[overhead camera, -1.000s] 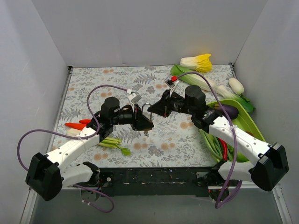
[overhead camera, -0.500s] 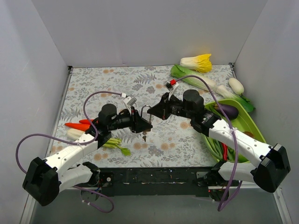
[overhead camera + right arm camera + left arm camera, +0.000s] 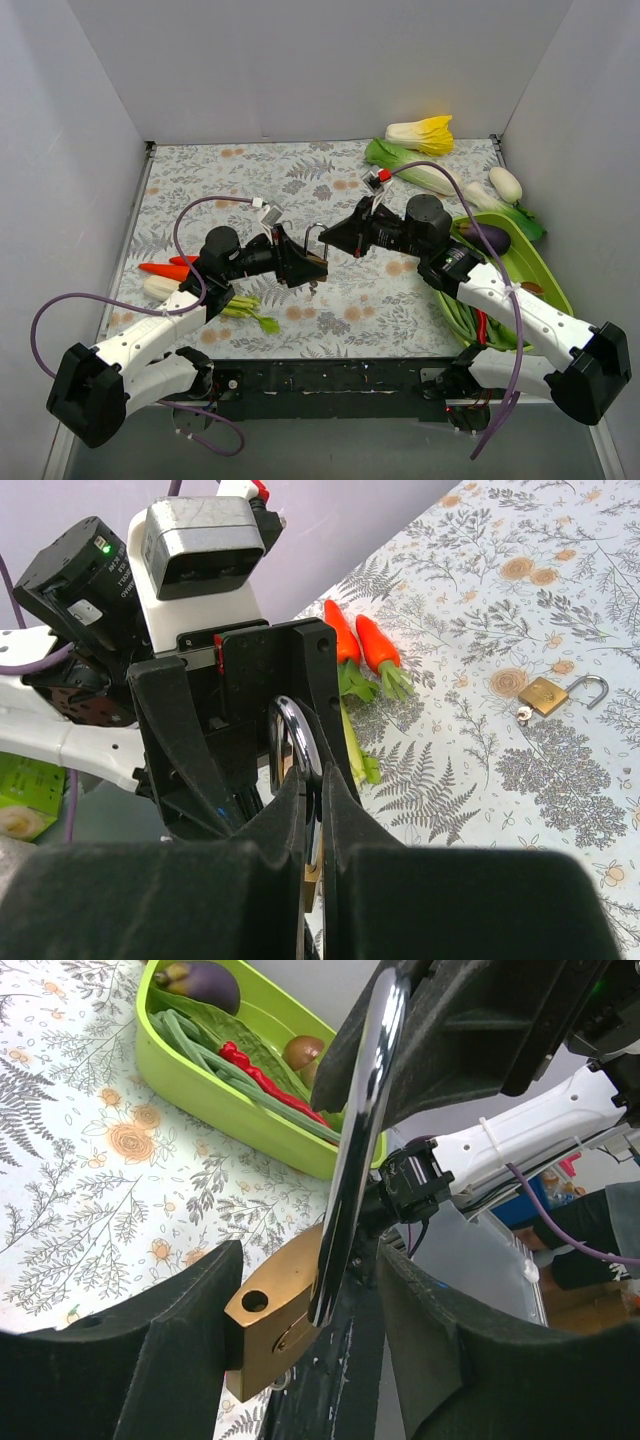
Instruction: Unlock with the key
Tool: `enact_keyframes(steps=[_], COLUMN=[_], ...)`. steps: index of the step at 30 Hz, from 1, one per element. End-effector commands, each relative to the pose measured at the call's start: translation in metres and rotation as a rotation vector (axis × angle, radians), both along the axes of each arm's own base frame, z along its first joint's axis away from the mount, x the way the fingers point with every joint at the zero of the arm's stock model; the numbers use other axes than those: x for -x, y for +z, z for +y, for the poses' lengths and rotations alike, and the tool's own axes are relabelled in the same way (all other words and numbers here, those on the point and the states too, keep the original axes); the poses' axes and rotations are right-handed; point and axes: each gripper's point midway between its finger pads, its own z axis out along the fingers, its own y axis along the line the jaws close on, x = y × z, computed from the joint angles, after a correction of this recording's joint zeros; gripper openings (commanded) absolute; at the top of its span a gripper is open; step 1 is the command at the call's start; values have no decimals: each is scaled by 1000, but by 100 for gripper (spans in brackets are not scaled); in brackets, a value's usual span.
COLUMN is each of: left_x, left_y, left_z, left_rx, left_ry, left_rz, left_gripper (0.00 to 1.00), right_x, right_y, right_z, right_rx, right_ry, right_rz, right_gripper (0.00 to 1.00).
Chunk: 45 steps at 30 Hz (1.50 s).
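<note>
When checked against a second ago: found the left gripper let go of the brass padlock, and the right gripper clamped as before on its silver shackle.

Seen from the left wrist: fingers standing apart either side of the padlock body, wider than before; cannot tell whether either touches the brass. Noted the left arm drawn back slightly toward the left and near edge, the right arm shifted slightly right. Traced the key to a second padlock lying on the table; too small to confirm whether seated in the lock. Logged green tray at right and carrots at left, unmoved.
</note>
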Motion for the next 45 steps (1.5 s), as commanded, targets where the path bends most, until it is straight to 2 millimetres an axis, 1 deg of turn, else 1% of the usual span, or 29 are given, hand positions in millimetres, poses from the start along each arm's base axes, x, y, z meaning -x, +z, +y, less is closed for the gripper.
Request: enact_keyframes(steps=[1, 3, 4, 6, 7, 10, 13, 17, 18, 19, 21, 23, 24, 25, 26, 27, 30, 34, 35, 36, 37, 38, 39, 40, 41, 42, 43, 44, 45], left_x=[8, 7, 6, 2, 1, -5, -10, -30, -44, -48, -56, -65, -66, -68, -70, -71, -74, -65, -58, -56, -60, -58, -49, -51, -48, -42, -33, -28, -23], left_y=[4, 3, 3, 3, 3, 1, -1, -8, -17, -18, -28, -29, -30, -33, -31, -36, -43, -47, -45, -49, -48, -50, -54, -53, -54, -57, -50, -48, -46], left_z=[2, 2, 3, 4, 4, 5, 4, 7, 13, 14, 20, 24, 25, 25, 24, 24, 20, 8, 4, 4, 10, 10, 6, 8, 7, 5, 3, 2, 2], left_rx=[18, 15, 16, 12, 10, -2, -10, -55, -93, -106, -145, -159, -161, -169, -168, -182, -220, -207, -192, -182, -170, -165, -165, -163, -166, -178, -162, -157, -155], left_ry=[-29, -15, -5, 20, 26, 57, 78, 204, 294, 325, 397, 461, 478, 502, 517, 531, 575, 486, 431, 402, 389, 357, 276, 253, 214, 159, 78, 33, -7], left_rz=[-14, -12, -13, -8, -7, 0, 7, 34, 63, 70, 108, 115, 129, 131, 130, 141, 155, 141, 133, 135, 142, 150, 169, 169, 172, 173, 170, 168, 160], left_gripper=[54, 49, 40, 30, 21, 8, 1, 0, 0, 0, 0, 0, 0, 0, 0, 0, 0, 0, 0, 0, 0, 0, 0, 0, 0, 0, 0, 0, 0], right_x=[-7, -8, -10, -12, -15, -22, -30, -43, -42, -49, -48, -56, -53, -57, -58, -56, -58, -55, -52, -53, -48, -44, -50, -41, -35, -43, -31, -35, -29], right_y=[57, 55, 53, 50, 48, 42, 38, 28, 28, 27, 24, 19, 17, 15, 8, 13, 12, 15, 19, 20, 17, 23, 23, 24, 25, 27, 29, 35, 38], right_z=[-7, -8, -8, -9, -10, -13, -15, -19, -17, -22, -18, -23, -20, -23, -24, -22, -19, -12, -13, -16, -16, -19, -29, -26, -31, -43, -42, -56, -59], right_rx=[-137, -130, -124, -113, -107, -83, -63, -20, -16, -5, 15, 37, 37, 32, 23, -14, -32, -33, -33, -23, 3, -6, 7, 11, 21, 23, 19, 27, 28], right_ry=[-63, -73, -81, -92, -110, -151, -194, -297, -311, -371, -401, -483, -492, -537, -554, -557, -589, -545, -528, -525, -476, -441, -431, -342, -293, -288, -193, -190, -147], right_rz=[-110, -106, -102, -99, -98, -95, -88, -80, -84, -86, -93, -99, -95, -90, -65, -65, -57, -79, -101, -110, -123, -140, -144, -149, -158, -169, -178, -212, -234], right_gripper=[1, 1, 1, 1, 1, 1, 1, 1, 1, 1, 1, 1, 1, 1, 1, 1, 1, 1, 2, 6, 13, 29, 36, 41, 50, 52, 53, 54, 54])
